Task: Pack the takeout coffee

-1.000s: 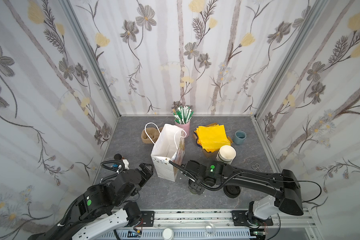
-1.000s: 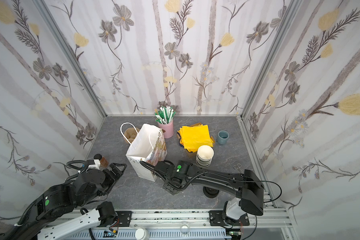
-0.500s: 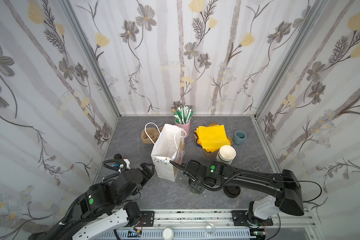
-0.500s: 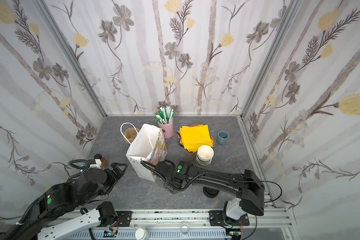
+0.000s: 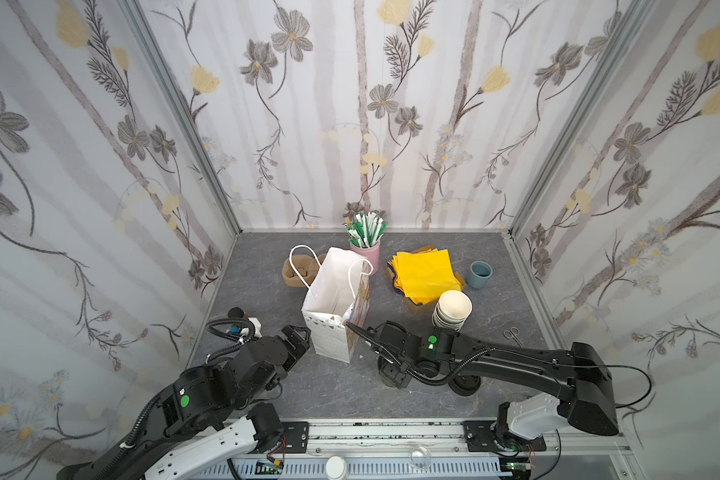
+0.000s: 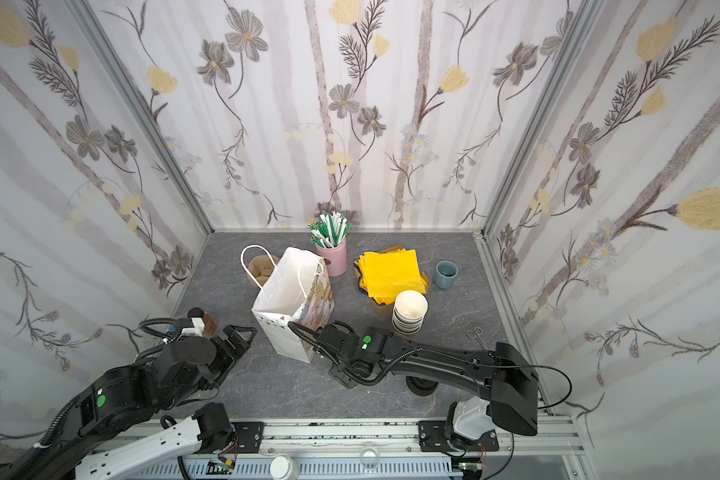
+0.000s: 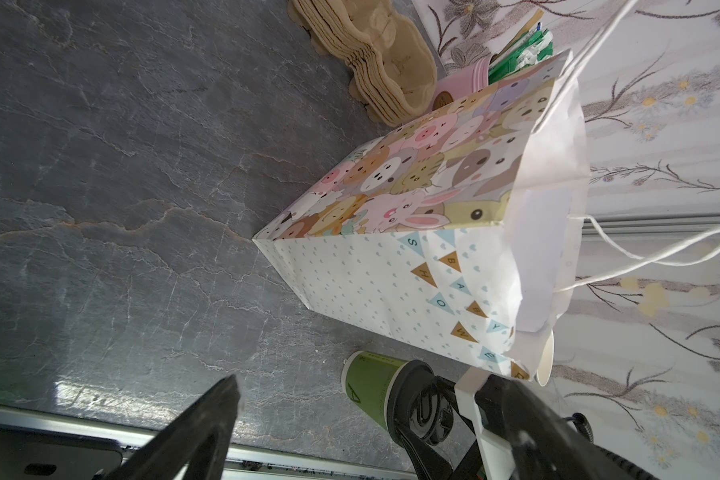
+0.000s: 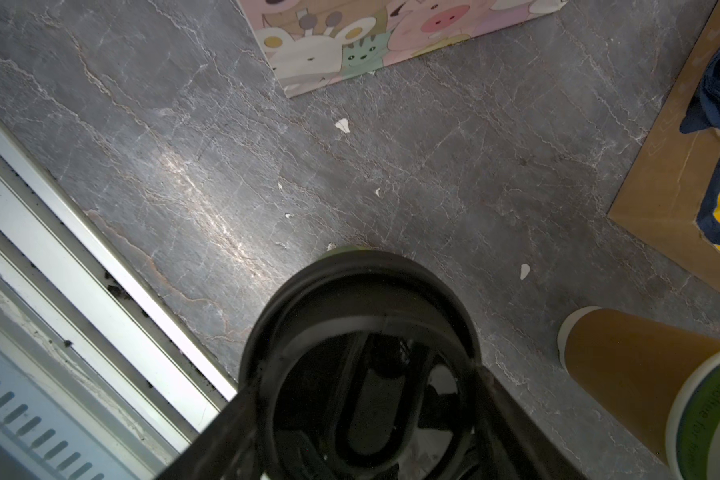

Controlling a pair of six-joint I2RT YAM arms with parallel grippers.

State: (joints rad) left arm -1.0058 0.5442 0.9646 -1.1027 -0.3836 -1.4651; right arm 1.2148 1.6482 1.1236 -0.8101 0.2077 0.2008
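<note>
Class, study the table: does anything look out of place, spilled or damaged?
Small white flecks dot the grey table between the paper bag and the lidded coffee cup; scraps or chipped surface, hard to tell. A pair of scissors lies loose near the table's right edge. Nothing has spilled.

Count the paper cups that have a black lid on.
1. The takeout coffee stands on the table near the gift bag, between the jaws of the right pincer. The stacked cups are lidless; others may be hidden.
</note>
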